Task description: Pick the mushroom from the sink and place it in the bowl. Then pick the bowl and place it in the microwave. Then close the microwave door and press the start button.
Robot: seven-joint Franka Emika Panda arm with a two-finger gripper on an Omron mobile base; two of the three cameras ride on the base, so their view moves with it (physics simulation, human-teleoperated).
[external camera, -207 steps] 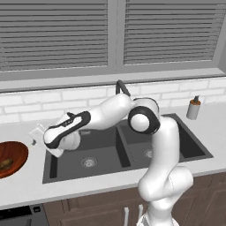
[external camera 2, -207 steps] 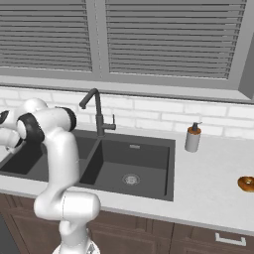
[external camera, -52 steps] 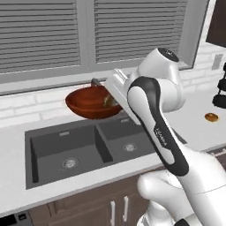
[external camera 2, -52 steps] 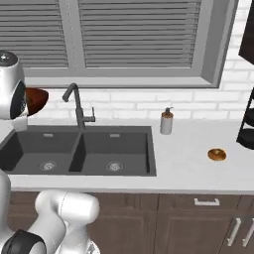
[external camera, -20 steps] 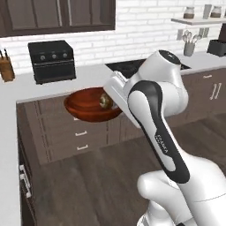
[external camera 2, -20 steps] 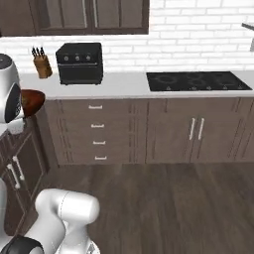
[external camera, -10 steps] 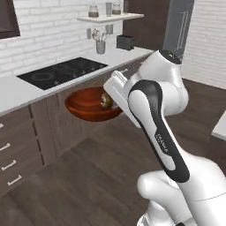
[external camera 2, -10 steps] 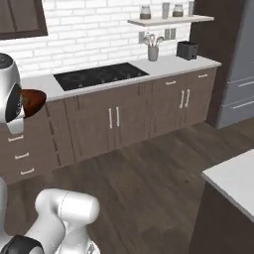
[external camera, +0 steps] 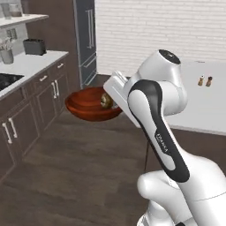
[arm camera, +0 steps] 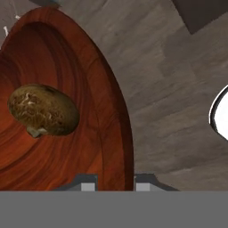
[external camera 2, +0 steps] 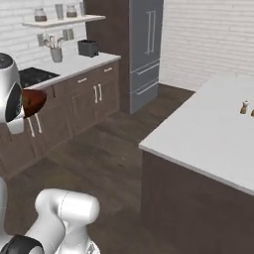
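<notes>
Pinching the rim of the bowl [arm camera: 89, 147] between its two fingertips, the claw [arm camera: 115, 180] holds the glossy reddish-brown dish up in the air above the dark wood floor [external camera: 84, 176]. The mushroom [arm camera: 43, 110] lies inside the bowl, against its grained inner wall near the gripped edge. Beyond, dark cabinets [external camera 2: 94, 101] run under a pale worktop [external camera 2: 74, 62], and a grey refrigerator [external camera 2: 146, 49] stands by the brick wall.

Glossy white rounded arm [external camera: 154, 132], black joint bands, small lettering
</notes>
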